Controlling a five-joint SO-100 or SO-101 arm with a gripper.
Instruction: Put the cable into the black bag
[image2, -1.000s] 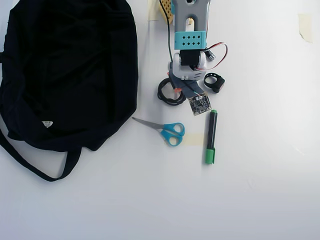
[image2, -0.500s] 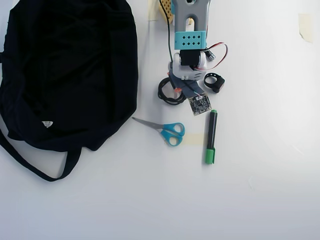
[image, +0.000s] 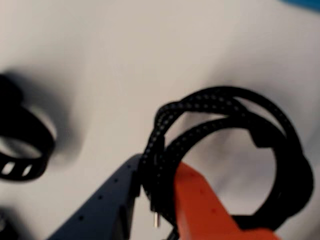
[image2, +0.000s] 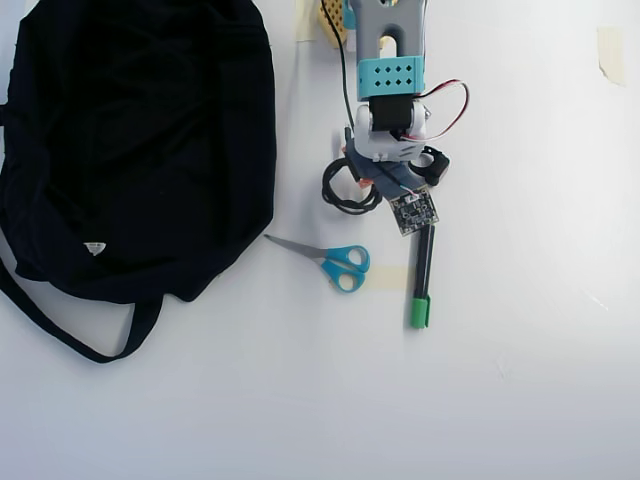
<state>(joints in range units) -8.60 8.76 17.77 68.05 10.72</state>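
Note:
A black braided cable (image: 225, 107), wound into a coil, hangs between my fingers in the wrist view. My gripper (image: 159, 167) is shut on it, with the grey finger (image: 107, 200) on the left and the orange finger (image: 200, 205) on the right. A small metal plug tip shows below the pinched strands. In the overhead view the cable (image2: 340, 192) loops out to the left under the gripper (image2: 352, 180), to the right of the black bag (image2: 130, 140). The bag lies flat at the left, with a strap trailing toward the bottom.
Blue-handled scissors (image2: 335, 262) lie between the bag and a green-capped marker (image2: 422, 275), just below the gripper. A black slotted loop (image: 22, 145) sits at the left of the wrist view. Tape pieces mark the white table (image2: 500, 380).

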